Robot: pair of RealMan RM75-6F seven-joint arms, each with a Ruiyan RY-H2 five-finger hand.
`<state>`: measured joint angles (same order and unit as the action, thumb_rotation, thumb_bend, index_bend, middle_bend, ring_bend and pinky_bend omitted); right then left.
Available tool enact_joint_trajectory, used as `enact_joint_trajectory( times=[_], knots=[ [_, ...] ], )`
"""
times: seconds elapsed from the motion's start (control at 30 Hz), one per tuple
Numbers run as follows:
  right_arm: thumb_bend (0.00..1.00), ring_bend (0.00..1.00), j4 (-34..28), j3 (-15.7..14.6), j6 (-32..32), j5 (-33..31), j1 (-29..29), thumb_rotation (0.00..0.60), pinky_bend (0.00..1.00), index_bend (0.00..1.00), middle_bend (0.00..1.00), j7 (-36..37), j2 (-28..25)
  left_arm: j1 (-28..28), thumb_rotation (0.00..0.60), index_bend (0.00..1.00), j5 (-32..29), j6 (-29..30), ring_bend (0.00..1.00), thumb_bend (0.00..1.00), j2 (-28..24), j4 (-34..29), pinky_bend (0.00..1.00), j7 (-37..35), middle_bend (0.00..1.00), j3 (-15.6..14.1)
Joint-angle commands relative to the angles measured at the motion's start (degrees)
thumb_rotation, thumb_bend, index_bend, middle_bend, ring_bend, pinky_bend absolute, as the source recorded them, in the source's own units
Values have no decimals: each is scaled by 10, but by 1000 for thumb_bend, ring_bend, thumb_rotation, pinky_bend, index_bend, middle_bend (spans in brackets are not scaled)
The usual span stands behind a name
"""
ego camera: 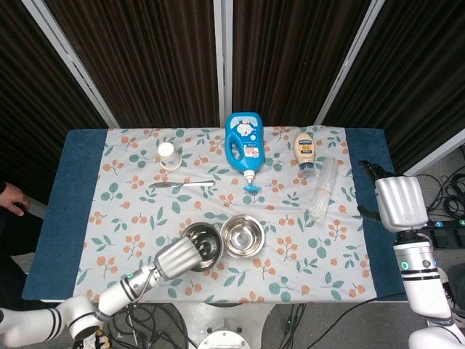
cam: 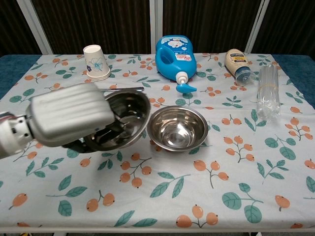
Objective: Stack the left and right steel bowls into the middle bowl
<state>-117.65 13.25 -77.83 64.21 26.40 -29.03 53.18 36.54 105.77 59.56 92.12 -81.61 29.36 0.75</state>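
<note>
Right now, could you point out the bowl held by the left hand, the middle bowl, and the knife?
held steel bowl (cam: 129, 109), chest view, inner wall
middle steel bowl (cam: 177, 129), chest view, inside bottom
knife (ego camera: 183, 185), head view, blade

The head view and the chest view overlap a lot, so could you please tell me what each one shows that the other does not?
Only the head view shows the right robot hand, holding nothing beyond the table's right edge. Only the chest view shows the cup's floral print close up. Both show the left robot hand holding the left bowl beside the middle bowl, the knife and the blue bottle.
</note>
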Motion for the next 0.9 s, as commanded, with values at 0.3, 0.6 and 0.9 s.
enact_joint_trajectory(
  times=[0.3, 0.6, 0.9],
  knots=[
    [14, 587, -17, 18, -24, 10, -24, 600, 649, 238, 365, 38, -47, 108, 600, 727, -54, -79, 765, 329, 124, 95, 840, -9, 741, 76],
    [13, 587, -8, 21, -25, 13, -34, 600, 649, 238, 364, 63, -59, 142, 600, 634, -52, -63, 740, 283, 167, 185, 838, -65, 685, 60],
    [14, 587, -5, 20, -25, 18, -39, 600, 649, 238, 364, 72, -59, 152, 600, 399, -40, -34, 678, 207, 87, 131, 818, -79, 564, 48]
  ],
)
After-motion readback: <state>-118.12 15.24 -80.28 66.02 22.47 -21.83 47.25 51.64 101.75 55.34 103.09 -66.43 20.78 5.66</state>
